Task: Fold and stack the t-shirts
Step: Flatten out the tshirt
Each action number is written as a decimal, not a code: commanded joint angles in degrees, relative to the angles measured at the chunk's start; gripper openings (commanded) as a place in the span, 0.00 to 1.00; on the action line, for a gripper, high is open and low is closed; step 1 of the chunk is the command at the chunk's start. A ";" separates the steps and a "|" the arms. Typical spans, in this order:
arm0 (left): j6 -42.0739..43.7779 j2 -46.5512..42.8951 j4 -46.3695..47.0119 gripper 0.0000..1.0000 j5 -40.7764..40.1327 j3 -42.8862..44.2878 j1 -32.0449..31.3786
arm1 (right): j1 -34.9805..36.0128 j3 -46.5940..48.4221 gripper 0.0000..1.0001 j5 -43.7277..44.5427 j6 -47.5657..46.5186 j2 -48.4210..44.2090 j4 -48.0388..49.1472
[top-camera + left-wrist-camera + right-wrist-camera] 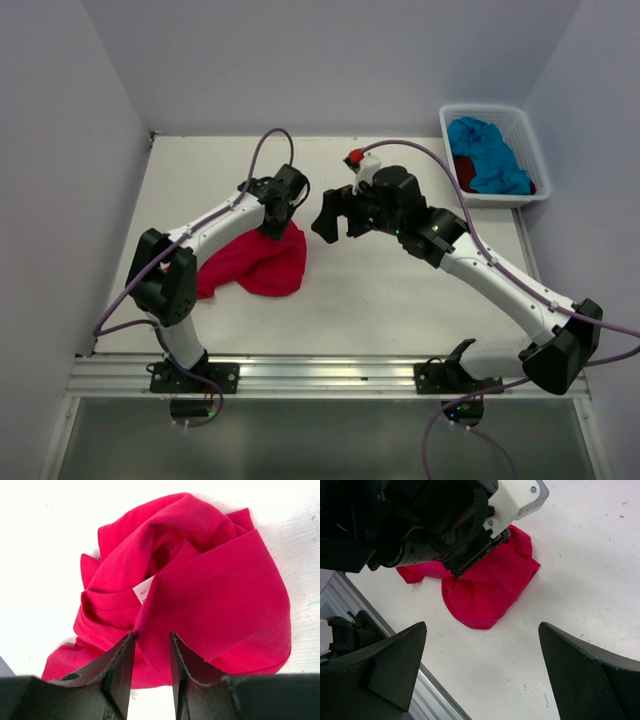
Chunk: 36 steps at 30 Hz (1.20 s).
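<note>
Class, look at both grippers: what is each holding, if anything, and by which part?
Right gripper: nothing, jaws wide open. Left gripper: its tips straddle a raised fold of the red-pink t-shirt; whether it grips cannot be told.

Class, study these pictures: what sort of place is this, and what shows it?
Probably a robotics lab workcell: a left arm and right arm bolted to a rail at a white table, plain walls around, and a white basket of t-shirts.

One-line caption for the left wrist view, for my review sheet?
Left gripper, jaws apart, at the near edge of the crumpled red-pink t-shirt, its white label showing, on the white table.
</note>
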 commanded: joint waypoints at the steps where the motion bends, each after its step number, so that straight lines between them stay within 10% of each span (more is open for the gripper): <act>1: 1.60 1.16 0.94 0.37 -2.00 2.87 -0.03 | -0.27 -0.44 0.99 -0.35 -0.61 -1.20 0.86; 13: 2.12 2.74 1.99 0.36 -4.82 3.14 -0.03 | -0.36 -0.70 0.99 -0.87 -0.87 -1.46 1.03; 19: 2.30 3.53 3.05 0.00 -4.29 2.70 -0.03 | -0.36 -1.05 0.99 -0.70 -1.05 -1.90 0.86; 26: 0.37 -1.27 3.31 0.00 -7.36 5.33 -0.12 | -0.36 -1.93 0.99 0.96 -1.31 -3.56 0.77; 36: -5.60 -8.43 -4.23 0.00 -0.34 42.21 -0.12 | -0.44 -3.69 0.99 2.55 -0.61 -3.66 1.21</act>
